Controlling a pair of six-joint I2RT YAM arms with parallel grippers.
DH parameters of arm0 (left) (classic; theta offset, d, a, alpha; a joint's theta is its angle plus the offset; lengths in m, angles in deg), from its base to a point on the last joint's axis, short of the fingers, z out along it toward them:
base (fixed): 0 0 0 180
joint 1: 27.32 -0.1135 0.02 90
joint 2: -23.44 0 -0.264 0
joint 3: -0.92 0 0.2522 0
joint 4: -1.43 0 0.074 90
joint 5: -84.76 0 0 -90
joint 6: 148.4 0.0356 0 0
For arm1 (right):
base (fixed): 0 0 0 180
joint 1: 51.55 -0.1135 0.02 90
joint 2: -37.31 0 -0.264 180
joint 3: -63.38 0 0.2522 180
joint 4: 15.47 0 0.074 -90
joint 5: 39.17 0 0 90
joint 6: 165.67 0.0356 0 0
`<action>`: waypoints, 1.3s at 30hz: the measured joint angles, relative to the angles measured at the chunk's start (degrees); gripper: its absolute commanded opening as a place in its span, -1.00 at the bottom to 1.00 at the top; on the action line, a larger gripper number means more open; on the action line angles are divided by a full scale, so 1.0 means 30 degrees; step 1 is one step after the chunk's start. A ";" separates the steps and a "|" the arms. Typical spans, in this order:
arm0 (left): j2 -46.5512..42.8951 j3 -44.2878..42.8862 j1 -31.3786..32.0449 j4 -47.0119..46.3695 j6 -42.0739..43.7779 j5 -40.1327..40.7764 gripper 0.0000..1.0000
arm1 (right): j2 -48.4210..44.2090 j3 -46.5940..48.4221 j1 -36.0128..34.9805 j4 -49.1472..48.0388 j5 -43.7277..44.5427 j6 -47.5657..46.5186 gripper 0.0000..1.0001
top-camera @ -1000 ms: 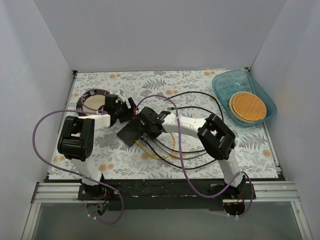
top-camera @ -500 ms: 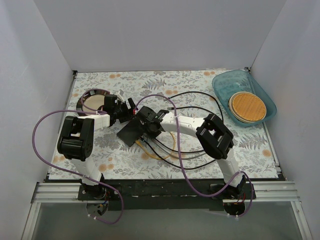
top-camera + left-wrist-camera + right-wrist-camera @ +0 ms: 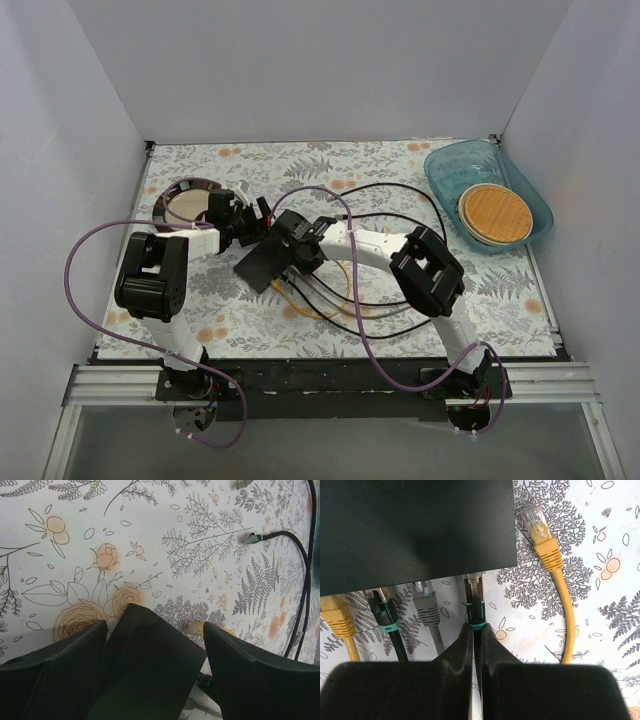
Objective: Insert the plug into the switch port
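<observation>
**Q:** Right hand first. What does it hold?

**A:** Your right gripper [image 3: 476,630] is clenched on the black cable plug with teal band and clear tip [image 3: 473,602]. Its black fingers [image 3: 452,652] nearly meet, with the cord pinched between them.

**Q:** And the left?

**A:** Your left gripper [image 3: 155,627] is spread wide and grasps nothing. It straddles a corner of the flat matte-black rectangular switch [image 3: 150,672]. The finger at 8 o'clock [image 3: 60,675] sits hard beside the box; contact unclear. The finger at 4 o'clock [image 3: 255,675] stands apart from it.

**Q:** Which way does the plug point?

**A:** In the right wrist view its long axis runs 6 to 12 o'clock. The clear tip at 12 meets the switch's long edge. Cannot tell whether it is seated.

**Q:** What is next to it?

**A:** Toward 9 o'clock along that edge are a grey plug [image 3: 425,602], a second black teal-banded plug [image 3: 385,615] and a yellow plug [image 3: 337,620]. At 2 o'clock a loose yellow ribbed plug [image 3: 542,537] lies beside the switch's corner.

**Q:** Where is the switch on the table?

**A:** In the top view it lies skewed on the floral-print mat [image 3: 400,170], left of centre, between your grippers. A round dark-rimmed plate [image 3: 185,182] is at its 10 o'clock. A translucent blue tub [image 3: 445,165] holding a round woven disc [image 3: 495,213] is at 2 o'clock, well apart.
</observation>
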 measured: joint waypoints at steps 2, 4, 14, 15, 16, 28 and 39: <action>0.0007 0.0007 0.0000 0.0000 0.0000 -0.0117 0.54 | 0.0124 0.0204 0.0029 0.0131 -0.0007 -0.0007 -0.97; 0.0007 0.0029 0.0000 -0.0007 -0.0007 -0.0189 0.54 | 0.0233 0.0386 0.0029 0.0233 -0.0022 -0.0015 -0.97; 0.0007 0.0306 -0.0087 -0.0532 -0.0525 -0.0532 0.50 | 0.0408 0.0685 0.0066 0.0459 -0.0554 -0.0015 -0.97; 0.0007 0.0313 -0.0087 -0.0546 -0.0583 -0.0532 0.51 | 0.0423 0.0707 0.0073 0.0466 -0.0634 -0.0015 -0.97; 0.0007 0.0321 -0.0087 -0.0561 -0.0612 -0.0532 0.51 | 0.0437 0.0736 0.0080 0.0459 -0.0758 -0.0022 -0.97; 0.0007 0.0342 -0.0109 -0.0590 -0.0787 -0.0539 0.46 | 0.0809 0.1392 0.0160 0.1064 -0.1093 -0.0029 -0.97; 0.0058 0.0896 -0.0393 -0.1625 -0.0313 -0.0561 0.30 | 0.1821 0.3220 0.0197 0.2390 -0.1158 -0.0029 -0.97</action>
